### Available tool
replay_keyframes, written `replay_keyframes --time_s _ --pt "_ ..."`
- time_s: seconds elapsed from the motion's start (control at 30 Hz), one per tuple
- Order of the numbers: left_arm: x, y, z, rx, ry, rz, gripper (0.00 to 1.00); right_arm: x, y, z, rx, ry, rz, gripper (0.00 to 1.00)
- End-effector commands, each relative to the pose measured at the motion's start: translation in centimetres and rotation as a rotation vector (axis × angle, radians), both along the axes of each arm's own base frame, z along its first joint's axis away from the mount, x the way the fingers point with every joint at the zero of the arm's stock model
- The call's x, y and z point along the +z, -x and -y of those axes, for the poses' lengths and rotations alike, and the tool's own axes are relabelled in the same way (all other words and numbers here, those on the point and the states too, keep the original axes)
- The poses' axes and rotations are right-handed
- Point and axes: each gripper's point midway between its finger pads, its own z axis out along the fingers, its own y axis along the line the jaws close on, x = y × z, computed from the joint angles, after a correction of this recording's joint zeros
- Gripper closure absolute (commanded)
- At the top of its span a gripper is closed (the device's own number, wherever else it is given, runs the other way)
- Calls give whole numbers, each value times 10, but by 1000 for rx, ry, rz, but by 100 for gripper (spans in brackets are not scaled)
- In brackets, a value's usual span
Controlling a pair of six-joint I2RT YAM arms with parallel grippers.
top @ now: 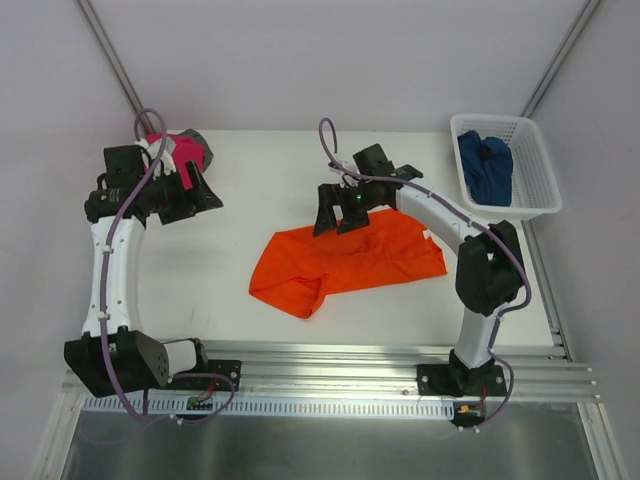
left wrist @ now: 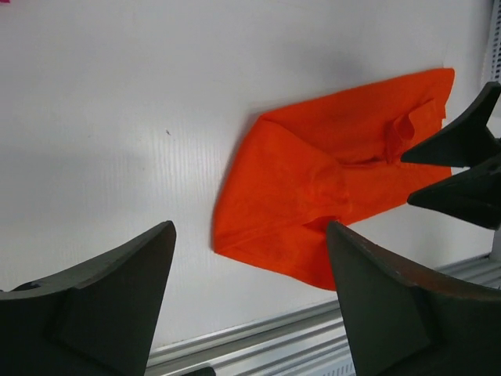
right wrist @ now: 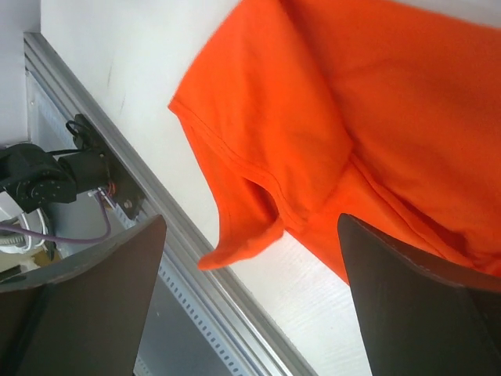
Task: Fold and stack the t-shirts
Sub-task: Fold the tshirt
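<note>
A bright orange t-shirt (top: 345,262) lies loosely folded in the middle of the table, also seen in the left wrist view (left wrist: 329,180) and the right wrist view (right wrist: 329,102). A magenta t-shirt (top: 186,150) sits folded at the back left, with a bit of grey cloth (top: 204,138) behind it. A dark blue t-shirt (top: 485,168) lies in the basket. My left gripper (top: 192,196) (left wrist: 250,227) hangs open and empty beside the magenta shirt. My right gripper (top: 338,214) (right wrist: 250,218) is open and empty above the orange shirt's far edge.
A white lattice basket (top: 540,150) stands at the back right corner. An aluminium rail (top: 330,352) runs along the table's near edge, where both arm bases are bolted. Grey walls close in the back and sides.
</note>
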Motion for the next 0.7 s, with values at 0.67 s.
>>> replay_keyframes --time_s 0.67 --pt "-112 9 161 -558 121 -433 22 -89 -67 87 -312 144 -234 1"
